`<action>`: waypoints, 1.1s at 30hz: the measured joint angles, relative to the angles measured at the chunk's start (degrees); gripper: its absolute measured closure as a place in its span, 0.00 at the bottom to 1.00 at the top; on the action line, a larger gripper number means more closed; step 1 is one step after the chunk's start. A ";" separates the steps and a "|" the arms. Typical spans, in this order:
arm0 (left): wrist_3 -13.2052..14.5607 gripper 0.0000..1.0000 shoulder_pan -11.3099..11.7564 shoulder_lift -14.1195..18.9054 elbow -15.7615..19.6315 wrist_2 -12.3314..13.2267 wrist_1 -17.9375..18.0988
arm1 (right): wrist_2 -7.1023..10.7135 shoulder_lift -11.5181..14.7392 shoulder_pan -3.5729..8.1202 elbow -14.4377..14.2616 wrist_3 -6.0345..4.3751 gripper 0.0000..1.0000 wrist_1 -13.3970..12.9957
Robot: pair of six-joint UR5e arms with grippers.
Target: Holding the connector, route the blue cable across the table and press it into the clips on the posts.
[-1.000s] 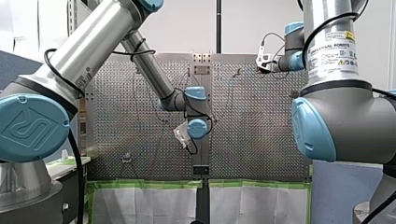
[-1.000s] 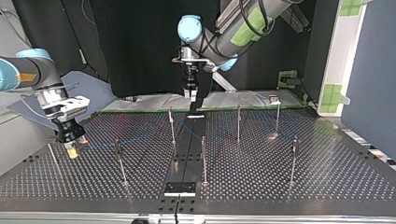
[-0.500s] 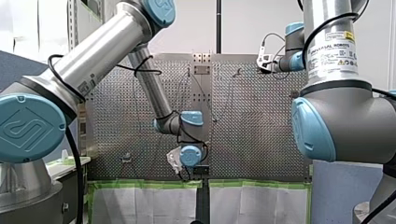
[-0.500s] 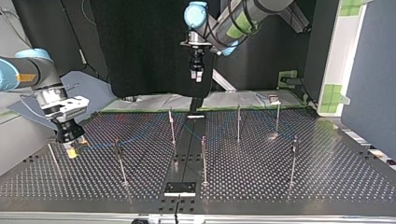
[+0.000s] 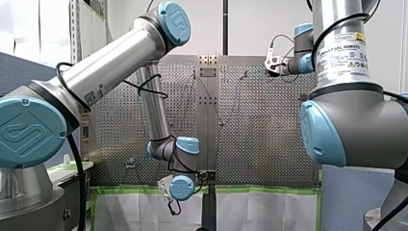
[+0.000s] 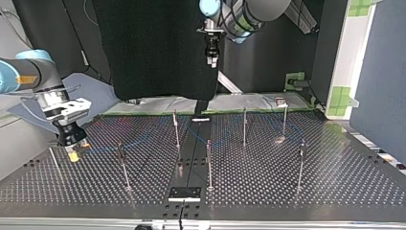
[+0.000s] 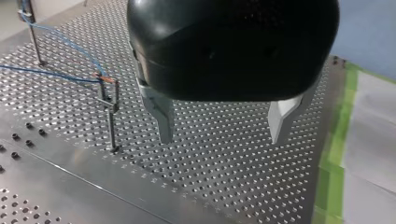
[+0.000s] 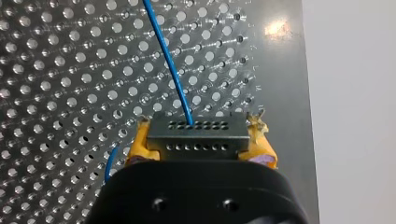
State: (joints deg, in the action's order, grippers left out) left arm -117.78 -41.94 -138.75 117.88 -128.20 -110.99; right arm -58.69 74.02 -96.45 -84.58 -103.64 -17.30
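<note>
At the top view's left, my right gripper point(image 6: 72, 152) sits low over the perforated table point(image 6: 268, 191). In the right wrist view its yellow pads point(image 8: 140, 144) are shut on the black connector point(image 8: 196, 135). The blue cable point(image 8: 168, 60) leaves the connector and runs ahead across the plate. The cable point(image 6: 139, 139) passes thin posts point(image 6: 175, 129) toward the middle. My left gripper point(image 6: 211, 57) hangs high above the table's far side. Its metal fingers point(image 7: 163, 121) are open, with nothing between them. A clip post point(image 7: 110, 116) carrying the cable point(image 7: 51, 72) stands beside them.
More posts point(image 6: 244, 127) point(image 6: 208, 163) point(image 6: 300, 163) stand across the table. A small black plate point(image 6: 184, 193) lies at the near edge in the top view. Green tape point(image 7: 336, 154) and white sheeting border the table under my left gripper.
My left arm has lifted and drawn back from the table's middle toward the taped edge, fingers still open. My right gripper and the connector have not moved.
</note>
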 joint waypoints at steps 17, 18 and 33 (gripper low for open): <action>1.07 0.00 -0.18 -0.59 2.06 0.11 2.05 | -0.12 -0.05 0.08 -0.02 0.08 1.00 -0.03; 1.07 0.00 -0.18 -0.59 2.06 0.11 2.05 | -0.11 -0.04 0.07 -0.02 0.09 1.00 -0.02; 1.07 0.00 -0.18 -0.59 2.07 0.10 2.05 | -0.12 -0.04 0.08 -0.03 0.08 1.00 -0.02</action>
State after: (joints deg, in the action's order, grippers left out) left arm -116.72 -42.12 -139.33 119.95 -128.10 -108.94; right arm -58.81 73.98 -96.37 -84.60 -103.55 -17.33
